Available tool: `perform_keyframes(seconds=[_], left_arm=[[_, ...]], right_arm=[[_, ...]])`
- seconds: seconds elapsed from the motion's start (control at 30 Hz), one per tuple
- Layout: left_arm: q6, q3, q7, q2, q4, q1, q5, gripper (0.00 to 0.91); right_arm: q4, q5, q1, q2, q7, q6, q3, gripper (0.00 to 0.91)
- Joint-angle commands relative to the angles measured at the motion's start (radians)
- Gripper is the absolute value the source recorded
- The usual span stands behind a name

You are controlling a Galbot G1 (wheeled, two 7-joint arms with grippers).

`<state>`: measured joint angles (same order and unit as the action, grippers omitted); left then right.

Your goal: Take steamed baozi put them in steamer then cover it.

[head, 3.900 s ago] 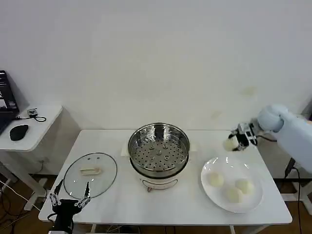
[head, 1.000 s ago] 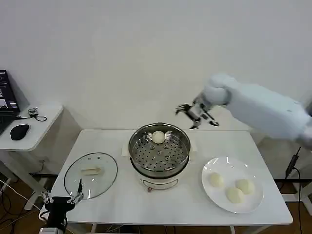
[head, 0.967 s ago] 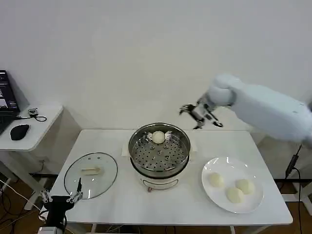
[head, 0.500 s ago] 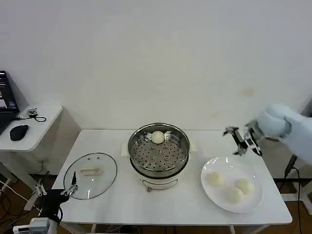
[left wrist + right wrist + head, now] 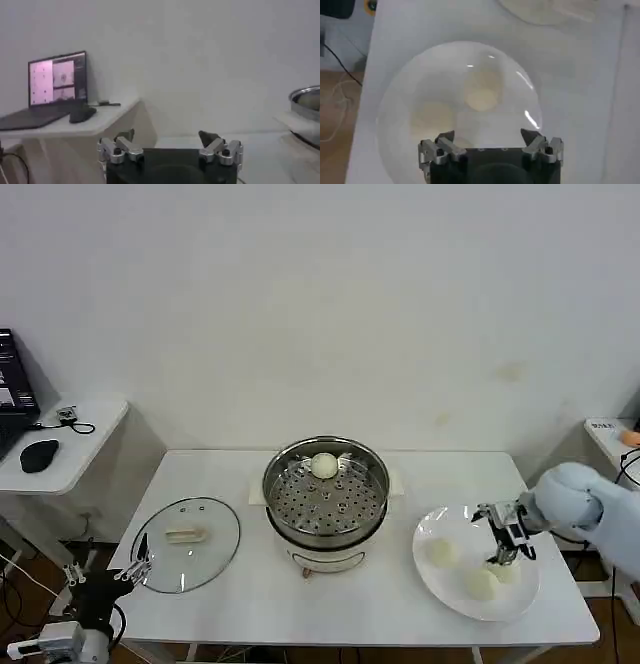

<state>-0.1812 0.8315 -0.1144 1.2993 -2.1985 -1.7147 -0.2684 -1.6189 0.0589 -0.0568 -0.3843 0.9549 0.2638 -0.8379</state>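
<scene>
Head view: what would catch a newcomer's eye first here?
The shiny steamer at the table's centre, uncovered, with one baozi on its perforated tray. To its right, the right gripper hangs open over the white plate holding three more buns. The cover lies flat on the table's left.

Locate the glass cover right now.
In the head view the cover lies flat on the table, on the robot's left, beside the steamer and near the left end effector.
</scene>
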Motion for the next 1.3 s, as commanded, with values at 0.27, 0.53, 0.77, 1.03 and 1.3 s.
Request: perform_keyframes(seconds=[0.27,0.53,0.77,1.03,1.3], left_arm=[[-0.025,0.007,0.007,0.006,-0.005,-0.010,-0.028,0.907],[-0.020,0.006,0.012,0.011,0.000,-0.014,-0.012,0.907],[-0.020,0.007,0.015,0.014,-0.002,-0.017,-0.005,0.907],[-0.021,0.006,0.015,0.020,-0.001,-0.019,-0.003,0.907],[-0.022,0.006,0.015,0.023,0.000,-0.019,0.000,0.907]], right_arm=[[0.167,-0.015,-0.106,-0.149,-0.025,0.013,0.051,0.907],[0.218,-0.038,-0.088,-0.217,-0.025,0.008,0.047,0.907],[0.233,-0.038,-0.076,-0.264,-0.022,0.029,0.027,0.907],[0.244,-0.007,-0.072,-0.276,-0.018,0.051,0.017,0.786],[0.235,0.002,-0.065,-0.261,-0.003,0.061,0.018,0.675]])
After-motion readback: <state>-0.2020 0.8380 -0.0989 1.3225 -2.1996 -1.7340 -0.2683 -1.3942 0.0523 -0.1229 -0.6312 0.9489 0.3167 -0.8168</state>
